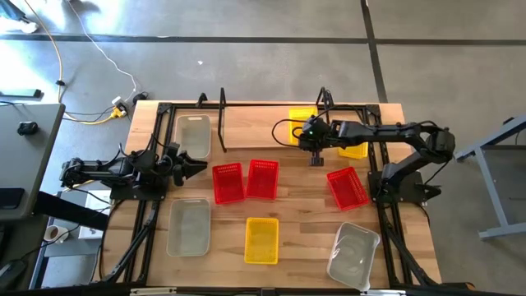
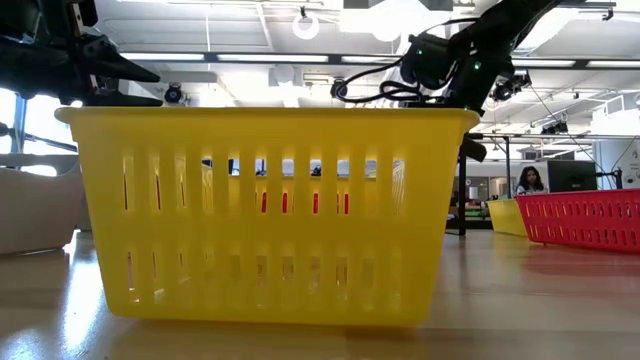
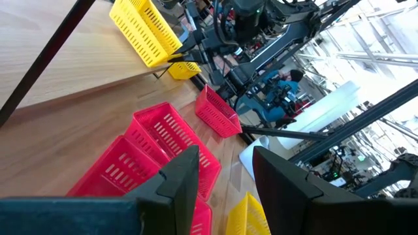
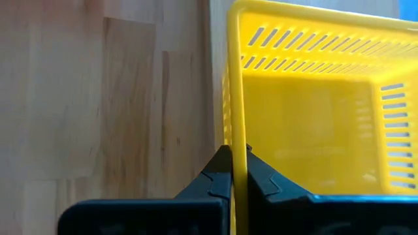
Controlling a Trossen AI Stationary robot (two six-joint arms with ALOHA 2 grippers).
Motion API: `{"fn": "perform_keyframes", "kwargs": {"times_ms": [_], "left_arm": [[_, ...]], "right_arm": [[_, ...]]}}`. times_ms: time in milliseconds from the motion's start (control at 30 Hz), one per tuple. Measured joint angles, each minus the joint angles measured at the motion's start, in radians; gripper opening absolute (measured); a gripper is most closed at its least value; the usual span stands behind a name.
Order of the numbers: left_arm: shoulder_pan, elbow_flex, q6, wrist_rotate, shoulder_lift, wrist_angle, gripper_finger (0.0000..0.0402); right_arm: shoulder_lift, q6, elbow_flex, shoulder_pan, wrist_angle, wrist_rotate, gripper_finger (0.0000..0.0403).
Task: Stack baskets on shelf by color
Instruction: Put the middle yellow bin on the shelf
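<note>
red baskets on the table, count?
3. Two red baskets side by side mid-table; a third at the right, by the right arm's base. None looks hidden.

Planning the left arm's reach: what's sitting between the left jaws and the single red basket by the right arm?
In the high view, between the left gripper and the lone red basket stand two red baskets side by side, then bare tabletop.

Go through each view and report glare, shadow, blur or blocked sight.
High view: even light, soft shadows beside the red baskets. Low view: a yellow basket close to the lens blocks most of the table; bright ceiling lights above. Left wrist view: washed-out glare in the room behind. Right wrist view: the right gripper pinches a brightly lit yellow basket's wall.
</note>
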Motion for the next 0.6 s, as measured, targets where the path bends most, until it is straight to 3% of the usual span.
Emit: {"fn": "perform_keyframes", "kwargs": {"times_ms": [600], "left_arm": [[0.000,0.000,0.000,0.001,0.000,0.000,0.0133]], "right_arm": [[-0.001,0.009,0.000,0.002,0.033,0.007,0.0001]]}}
